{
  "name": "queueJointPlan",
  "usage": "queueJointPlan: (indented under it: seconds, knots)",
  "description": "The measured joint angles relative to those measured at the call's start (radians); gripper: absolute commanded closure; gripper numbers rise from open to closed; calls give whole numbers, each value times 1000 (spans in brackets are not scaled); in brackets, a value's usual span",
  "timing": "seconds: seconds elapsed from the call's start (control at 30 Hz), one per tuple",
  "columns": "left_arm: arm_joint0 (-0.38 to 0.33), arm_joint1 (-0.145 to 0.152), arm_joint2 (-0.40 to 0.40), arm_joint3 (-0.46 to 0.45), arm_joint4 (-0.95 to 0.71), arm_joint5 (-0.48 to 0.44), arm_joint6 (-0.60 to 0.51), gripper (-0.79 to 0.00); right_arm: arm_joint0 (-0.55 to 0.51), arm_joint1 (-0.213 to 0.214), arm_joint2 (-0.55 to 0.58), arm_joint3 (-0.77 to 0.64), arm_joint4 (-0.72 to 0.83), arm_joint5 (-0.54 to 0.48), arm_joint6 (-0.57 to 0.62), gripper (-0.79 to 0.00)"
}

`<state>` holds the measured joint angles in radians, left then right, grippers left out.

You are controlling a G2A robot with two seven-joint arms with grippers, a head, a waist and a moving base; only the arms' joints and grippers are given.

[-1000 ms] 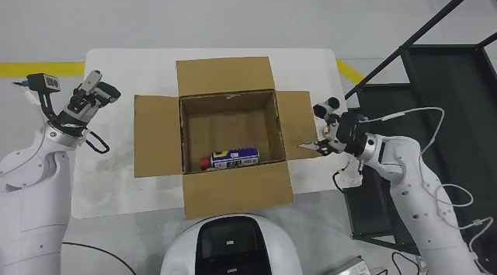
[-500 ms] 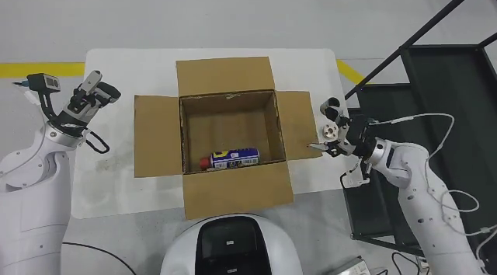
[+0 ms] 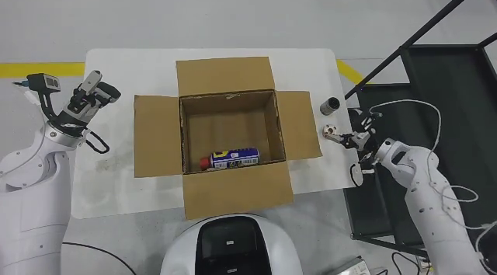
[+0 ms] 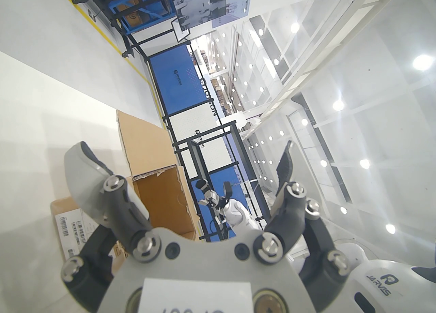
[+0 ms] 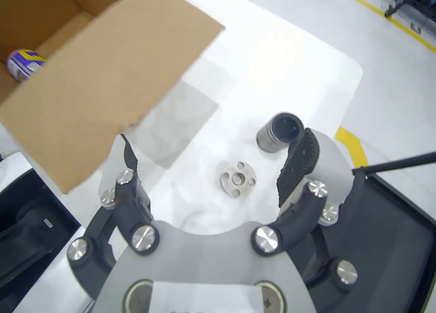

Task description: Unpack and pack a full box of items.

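An open cardboard box (image 3: 229, 129) sits mid-table with all flaps spread; a blue and yellow spray can (image 3: 234, 158) lies on its floor by the near wall, also seen as a can end (image 5: 24, 62). On the white table right of the box lie a round metal flange (image 3: 330, 130) (image 5: 237, 179) and a dark metal cylinder (image 3: 329, 106) (image 5: 279, 132). My right gripper (image 3: 351, 137) (image 5: 218, 154) hangs open just above the table's right edge, beside the flange, holding nothing. My left gripper (image 3: 99, 87) (image 4: 184, 171) is open and raised off the table's left edge, pointing out over the table toward the box's far side.
A black metal rack (image 3: 419, 120) stands close against the table's right side, beneath the right arm. The box's right flap (image 3: 299, 125) (image 5: 102, 72) lies flat between the box and the two metal parts. Bare table lies left of the box (image 3: 109, 174).
The right gripper has pulled back to the right from the box's right flap toward the table edge, leaving the flange and cylinder on the table. The left arm has not moved.
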<state>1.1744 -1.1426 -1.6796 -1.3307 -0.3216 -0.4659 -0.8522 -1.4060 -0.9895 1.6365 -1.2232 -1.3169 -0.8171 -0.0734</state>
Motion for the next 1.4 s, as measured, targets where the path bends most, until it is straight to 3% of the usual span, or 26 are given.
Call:
queueJointPlan:
  seconds: [0.27,0.57,0.67,1.0,1.27,1.3,1.33,1.4]
  knots:
    - [0,0,0,0,0,0,0,-785,127,-14,-107,203,-104,88,0,-785]
    - [0,0,0,0,0,0,0,-785,251,-37,-205,377,-120,115,16,-785]
    - [0,0,0,0,0,0,0,-785,280,-44,-224,423,-109,127,13,-730]
    - [0,0,0,0,0,0,0,-785,328,-58,-283,505,-133,157,-13,-748]
    - [0,0,0,0,0,0,0,-785,360,-68,-312,552,-121,153,-17,-622]
    - [0,0,0,0,0,0,0,-785,364,-69,-315,556,-118,149,-17,-566]
    - [0,0,0,0,0,0,0,-785,368,-70,-318,559,-117,148,-17,-372]
    - [0,0,0,0,0,0,0,-785,376,-72,-326,568,-114,149,-16,-240]
